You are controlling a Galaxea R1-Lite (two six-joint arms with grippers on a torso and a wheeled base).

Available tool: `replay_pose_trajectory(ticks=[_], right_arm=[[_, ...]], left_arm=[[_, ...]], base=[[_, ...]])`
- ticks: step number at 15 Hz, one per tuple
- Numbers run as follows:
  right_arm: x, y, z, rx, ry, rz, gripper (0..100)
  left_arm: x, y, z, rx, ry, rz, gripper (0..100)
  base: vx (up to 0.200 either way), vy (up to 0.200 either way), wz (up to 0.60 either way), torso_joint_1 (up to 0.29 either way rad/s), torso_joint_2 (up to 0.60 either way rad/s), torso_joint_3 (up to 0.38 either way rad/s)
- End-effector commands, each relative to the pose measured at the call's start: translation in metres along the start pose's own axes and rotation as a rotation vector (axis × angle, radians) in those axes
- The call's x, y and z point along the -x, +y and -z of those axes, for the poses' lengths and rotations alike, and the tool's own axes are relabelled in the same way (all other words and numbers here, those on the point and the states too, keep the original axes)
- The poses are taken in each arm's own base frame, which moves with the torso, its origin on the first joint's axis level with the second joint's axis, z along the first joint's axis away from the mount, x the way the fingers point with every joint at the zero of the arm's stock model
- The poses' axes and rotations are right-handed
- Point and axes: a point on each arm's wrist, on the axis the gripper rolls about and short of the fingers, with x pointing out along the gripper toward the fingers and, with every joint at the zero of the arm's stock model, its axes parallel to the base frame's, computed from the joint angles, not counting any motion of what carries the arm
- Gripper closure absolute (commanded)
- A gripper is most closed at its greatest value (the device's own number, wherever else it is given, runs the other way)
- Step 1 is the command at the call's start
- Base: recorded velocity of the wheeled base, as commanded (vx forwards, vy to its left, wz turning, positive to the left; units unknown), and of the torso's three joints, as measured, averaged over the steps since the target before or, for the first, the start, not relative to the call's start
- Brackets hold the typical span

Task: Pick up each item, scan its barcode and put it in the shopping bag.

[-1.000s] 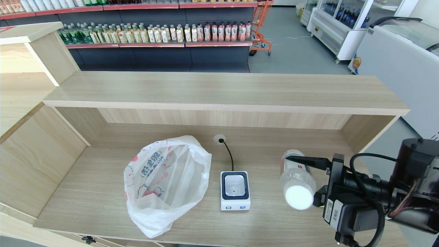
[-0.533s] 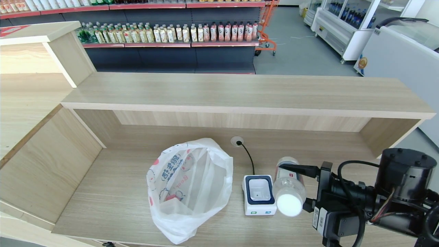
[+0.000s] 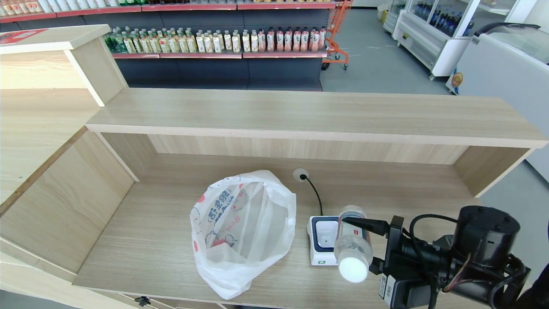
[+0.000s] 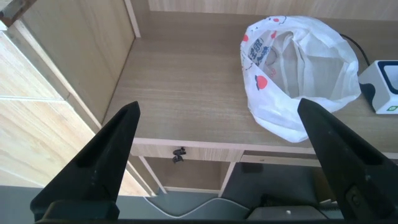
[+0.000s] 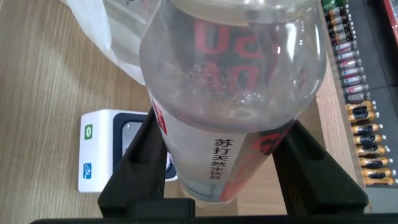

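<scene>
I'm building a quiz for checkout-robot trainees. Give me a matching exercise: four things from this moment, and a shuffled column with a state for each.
1 bottle
2 shopping bag
3 scanner
4 left gripper

A black cable plugged in
B open, holding nothing
C mouth gaping, slumped on the counter
D clamped in the right gripper

Pairs: 1-D, 2-C, 3-A, 4-B

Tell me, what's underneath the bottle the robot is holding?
The white scanner sits on the counter beneath the bottle. The bottle hides the scanner's right edge in the head view.
</scene>
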Motion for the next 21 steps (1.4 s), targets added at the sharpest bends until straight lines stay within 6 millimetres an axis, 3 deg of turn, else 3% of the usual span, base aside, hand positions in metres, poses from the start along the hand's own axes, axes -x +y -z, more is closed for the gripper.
replay_pose_trajectory(ticks=[1, 7, 21], right_arm=[[-0.003, 0.015, 0.01, -0.037, 0.028, -0.057, 100], [-0.008, 0.02, 0.025, -0.039, 0.053, -0.06, 100], [-0.052, 0.025, 0.05, -0.013, 0.015, -0.032, 100]], left_arm=[[0.0, 0.0, 0.0, 0.0, 0.001, 0.0, 0], [0.0, 0.0, 0.0, -0.001, 0.001, 0.0, 0], [0.0, 0.0, 0.0, 0.0, 0.001, 0.0, 0]], base=[[0.0, 0.0, 0.0, 0.0, 0.0, 0.0], [0.0, 0.0, 0.0, 0.0, 0.0, 0.0], [0.0, 0.0, 0.0, 0.0, 0.0, 0.0]])
